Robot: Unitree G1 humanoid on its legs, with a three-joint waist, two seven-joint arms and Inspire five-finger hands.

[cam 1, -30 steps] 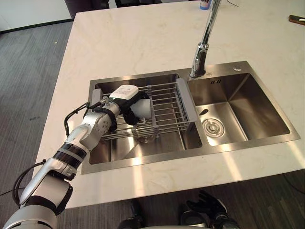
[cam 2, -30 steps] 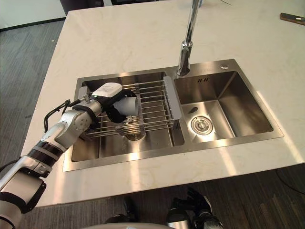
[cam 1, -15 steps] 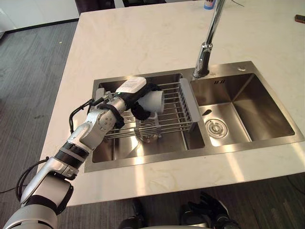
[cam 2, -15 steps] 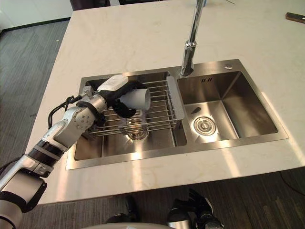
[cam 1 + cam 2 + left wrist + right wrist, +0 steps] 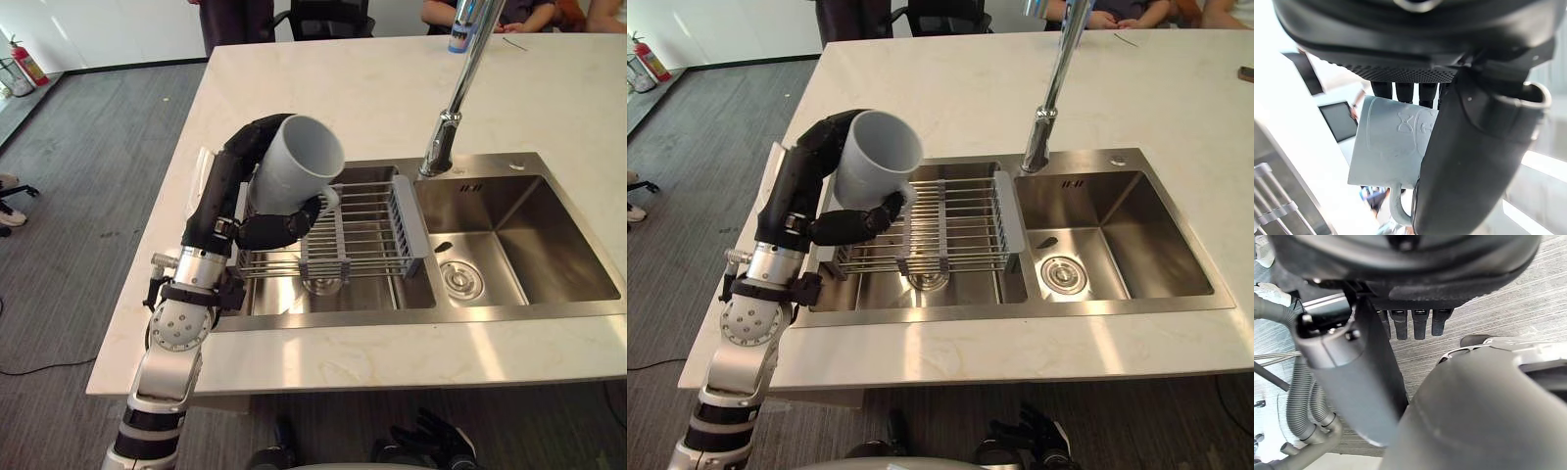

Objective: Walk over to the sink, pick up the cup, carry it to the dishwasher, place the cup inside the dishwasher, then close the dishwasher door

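1. Left hand [image 5: 223,192]: fingers curled round the far side of the cup [image 5: 294,163], thumb wrapped under its near side beside the handle [image 5: 329,200]; grip closed on the cup body, as the left wrist view confirms.
2. Cup: grey, held in the air over the left end of the sink [image 5: 509,163], clear of the wire rack [image 5: 364,231]; it is tilted, with the open mouth facing up and away from the robot and the handle pointing down toward the rack.
3. Wire rack: sits across the left basin, its grey end plate near the divider between the basins; I cannot tell whether anything lies on it.
4. Right basin: drain fitting [image 5: 458,279] in its floor; tap [image 5: 450,117] stands at the back edge of the sink, between the two basins.
5. Worktop [image 5: 333,78]: pale stone, surrounding the sink; a blue-based bottle [image 5: 458,39] stands at its far edge.
6. Right hand [image 5: 436,448]: hangs low at the near edge of the worktop, fingers loose and slightly apart, holding nothing.
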